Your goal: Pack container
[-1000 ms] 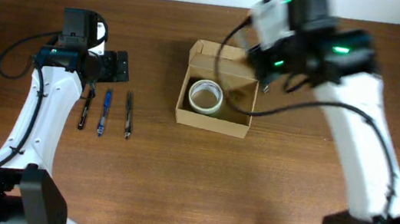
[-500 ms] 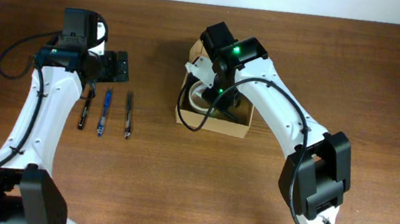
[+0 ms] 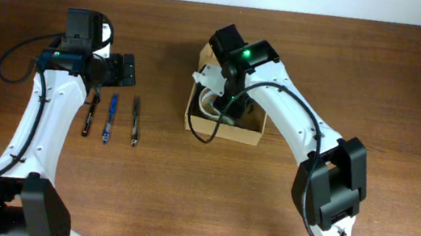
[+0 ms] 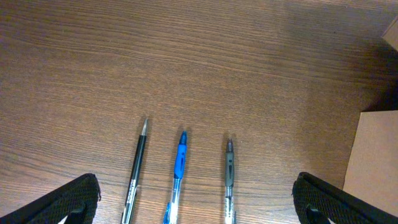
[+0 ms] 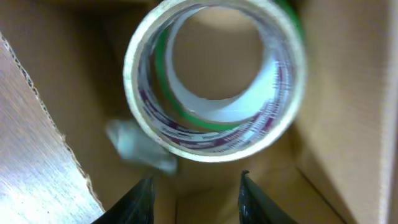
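The container (image 3: 225, 130) is a tan cardboard box, open, at the table's middle. A roll of tape (image 5: 214, 81), white with green and purple print, lies flat on its floor. My right gripper (image 5: 196, 200) is open and empty inside the box, its fingertips just short of the roll. In the overhead view the right wrist covers most of the box and roll. My left gripper (image 3: 123, 67) is open and empty above three pens; it also shows in the left wrist view (image 4: 202, 205).
Black (image 4: 135, 174), blue (image 4: 177, 171) and grey (image 4: 229, 177) pens lie side by side on the wooden table, left of the box (image 4: 373, 162). The box walls (image 5: 348, 93) stand close around the right fingers.
The right arm has swung from above the box's back right down into the box, over the tape roll. The left arm and pens have not moved.
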